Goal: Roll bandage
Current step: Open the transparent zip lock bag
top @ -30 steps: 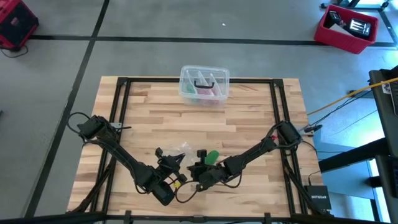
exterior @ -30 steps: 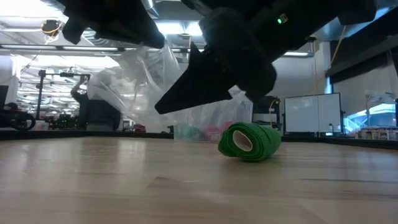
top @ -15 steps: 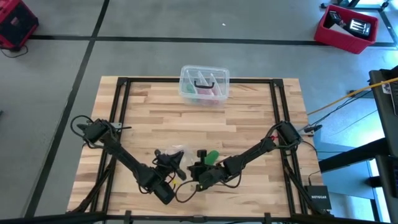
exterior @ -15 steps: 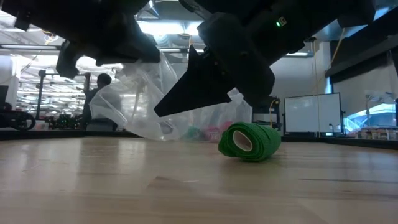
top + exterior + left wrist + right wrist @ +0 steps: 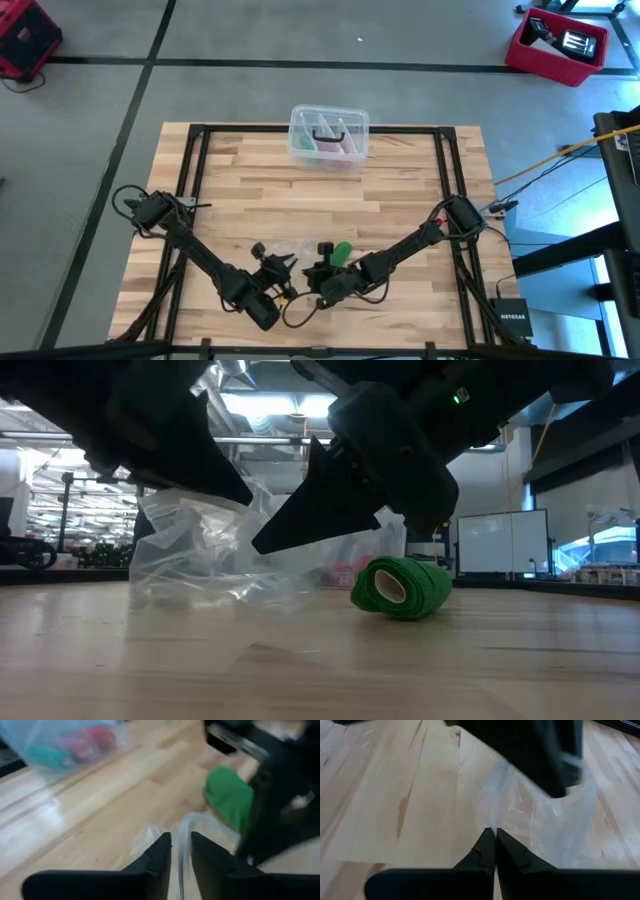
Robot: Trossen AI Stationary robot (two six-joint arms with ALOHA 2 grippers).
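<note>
The single bandage [image 5: 402, 588] already lies as a compact green roll on the tabletop [image 5: 400, 180] near its centre, so the rolling appears done and only release of one clear plastic wrapper [image 5: 205, 560] seems left. The left gripper [image 5: 181, 851] has its fingers slightly apart around that wrapper; the right gripper [image 5: 494, 846], fingers together, pinches it. One lidded clear box [image 5: 328, 136] stands at the back edge.

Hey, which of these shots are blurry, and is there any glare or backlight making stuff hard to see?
Left wrist view: motion-smeared, the bandage a soft green blob. Right wrist view: the near fingers sharp, the dark arm beyond them blurred. Low view: bright ceiling lights behind leave both arms as silhouettes, while the plastic bag catches glare. High view: evenly lit and sharp.
</note>
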